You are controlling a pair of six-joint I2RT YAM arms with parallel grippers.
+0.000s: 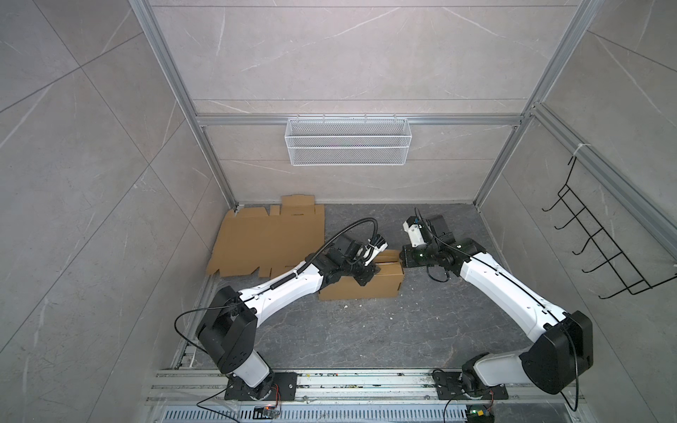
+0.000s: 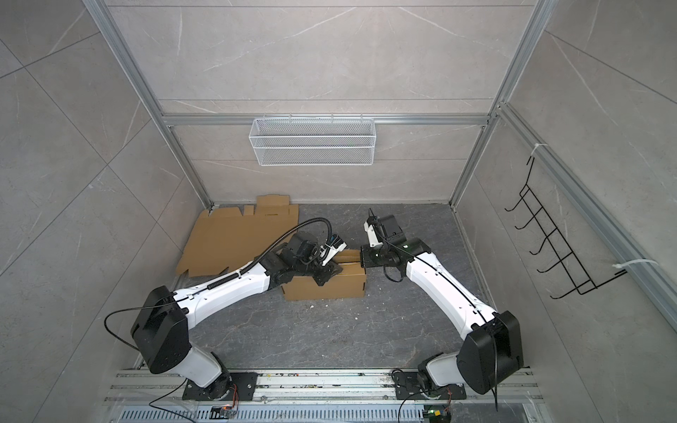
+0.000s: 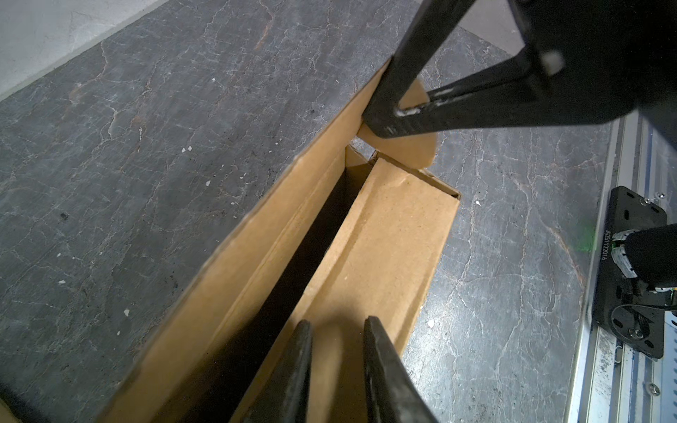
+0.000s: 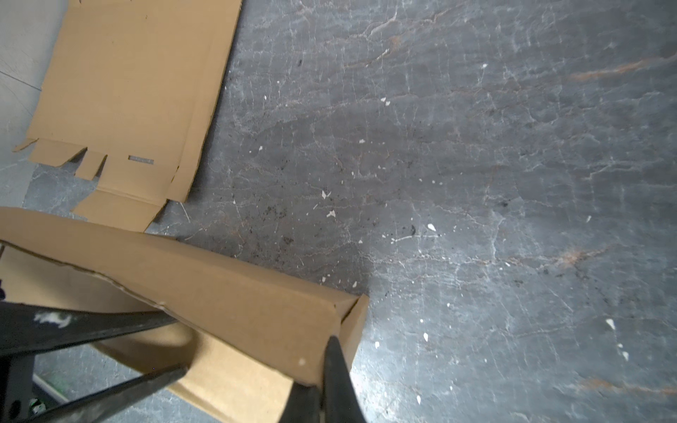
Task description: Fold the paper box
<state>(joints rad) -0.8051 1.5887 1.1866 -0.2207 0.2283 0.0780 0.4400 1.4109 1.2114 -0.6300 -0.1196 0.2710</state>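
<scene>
While the left tool [image 3: 337,324], fingers slightly apart, pins the lid [image 3: 395,238] of the cardboard box [image 1: 366,285] mid-surface, the closed right tool [image 4: 330,360] meets its right end. Tuck the rounded tab [image 3: 406,154] inward gently.

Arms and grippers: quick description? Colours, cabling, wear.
Both arms: white link shells, black joint housings, black base plates. Left arm carries a ribbed black conduit; right arm a thin black cable. Jaws slim, black, tapered, with white scuffs.

Matt brown cardboard box [image 1: 361,289]; dull, dark, veined stone-look tabletop [image 1: 366,329]; white metal-mesh basket [image 1: 348,141].
</scene>
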